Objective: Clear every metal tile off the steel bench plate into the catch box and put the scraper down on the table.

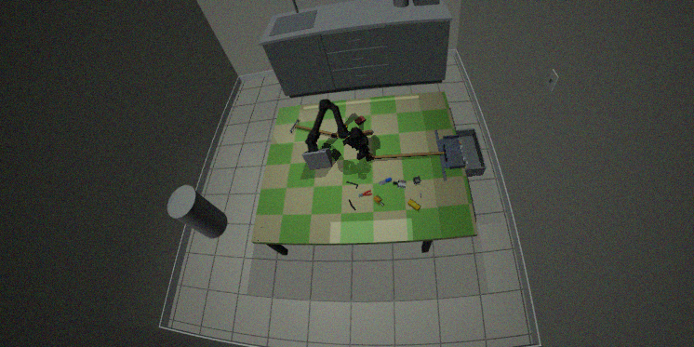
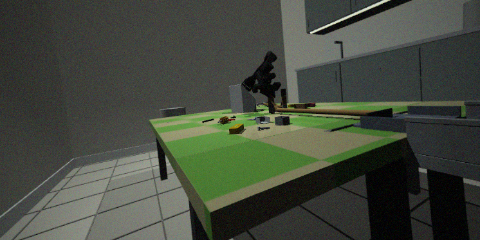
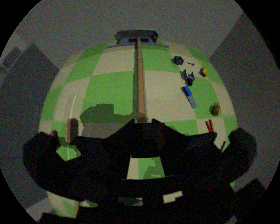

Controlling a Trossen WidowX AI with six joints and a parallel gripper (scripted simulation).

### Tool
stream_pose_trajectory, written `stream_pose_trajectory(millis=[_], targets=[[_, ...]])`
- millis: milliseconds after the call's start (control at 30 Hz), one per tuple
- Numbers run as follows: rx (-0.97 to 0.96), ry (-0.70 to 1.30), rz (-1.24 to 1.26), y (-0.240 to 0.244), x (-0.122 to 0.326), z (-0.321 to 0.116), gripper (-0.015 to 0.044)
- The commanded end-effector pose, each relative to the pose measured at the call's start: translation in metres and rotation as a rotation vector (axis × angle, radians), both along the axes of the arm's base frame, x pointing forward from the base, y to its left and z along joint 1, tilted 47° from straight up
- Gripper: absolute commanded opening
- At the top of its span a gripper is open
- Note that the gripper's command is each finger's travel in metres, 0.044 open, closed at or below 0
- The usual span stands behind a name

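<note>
My gripper (image 1: 369, 155) (image 2: 271, 106) (image 3: 143, 121) is shut on the near end of the long scraper's wooden handle (image 1: 407, 154) (image 2: 315, 110) (image 3: 140, 80), low over the table. The handle runs straight away from me to the steel bench plate (image 1: 454, 163) (image 2: 383, 123) at the table's far edge. The scraper's head is dark and hard to make out over the plate. The grey catch box (image 1: 475, 170) (image 2: 439, 141) adjoins the plate's far end. Small light spots show near the border between plate and box; I cannot tell whether they are tiles. The box's contents are too dark to see.
A T-shaped tool (image 1: 315, 129) lies behind the arm, near a wooden block (image 1: 368, 132) (image 3: 72, 131) and a red object (image 1: 359, 120). Right of the handle lie a blue-handled tool (image 1: 386, 180) (image 3: 187, 91), red pliers (image 1: 365, 193), a yellow block (image 1: 413, 205) (image 2: 236, 129) and several small parts.
</note>
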State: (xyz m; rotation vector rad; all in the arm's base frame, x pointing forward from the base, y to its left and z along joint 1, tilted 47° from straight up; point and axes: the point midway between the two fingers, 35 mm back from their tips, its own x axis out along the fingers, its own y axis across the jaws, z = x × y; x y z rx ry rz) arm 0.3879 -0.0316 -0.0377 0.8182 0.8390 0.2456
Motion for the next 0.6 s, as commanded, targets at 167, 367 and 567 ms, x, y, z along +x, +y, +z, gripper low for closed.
stream_pose_trajectory(millis=[167, 367, 567], targets=[[-0.003, -0.016, -0.001, 0.001, -0.012, 0.006, 0.0], [-0.003, -0.015, -0.002, 0.003, -0.021, 0.006, 0.0], [-0.003, -0.015, -0.002, 0.005, -0.031, 0.007, 0.0]])
